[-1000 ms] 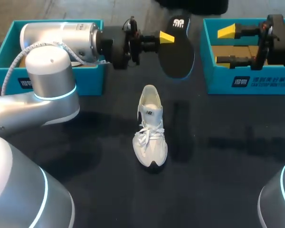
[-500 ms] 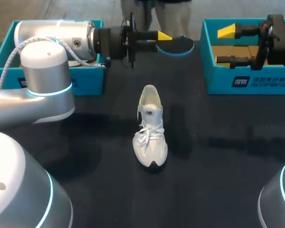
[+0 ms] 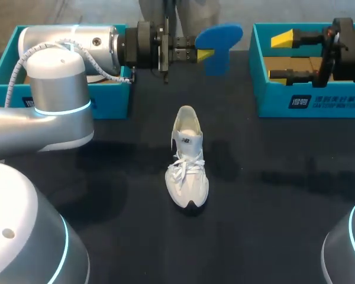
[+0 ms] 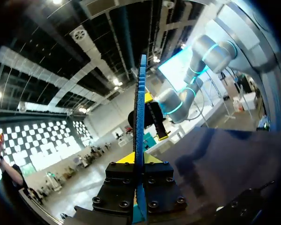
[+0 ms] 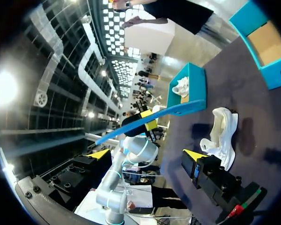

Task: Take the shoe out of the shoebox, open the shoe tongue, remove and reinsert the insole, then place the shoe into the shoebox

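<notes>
One second's wrist roll turns the insole (image 3: 219, 38), pinched tight in the left pincer (image 3: 204, 54), from black face to blue underside, while the shoe (image 3: 187, 157) sits on the counter (image 3: 272, 195) well apart from that pincer, likely awaiting reinsertion; the right pincer (image 3: 279, 56) gapes empty.

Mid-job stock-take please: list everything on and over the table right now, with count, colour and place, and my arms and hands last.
Shoe: one, white, laced, on the table's middle, outside both boxes.
Insole: one, blue, in the air over the table's far edge, between the boxes, in the left hand.
Left shoebox: one, teal, far left, partly behind the left arm.
White item: one, inside the left shoebox; possibly a second shoe, too small to tell.
Right shoebox: one, teal, far right.
Table: one, black.
Left arm: silver, reaching across the left shoebox.
Left hand: shut on the insole.
Right hand: open, over the right shoebox, holding nothing.
</notes>
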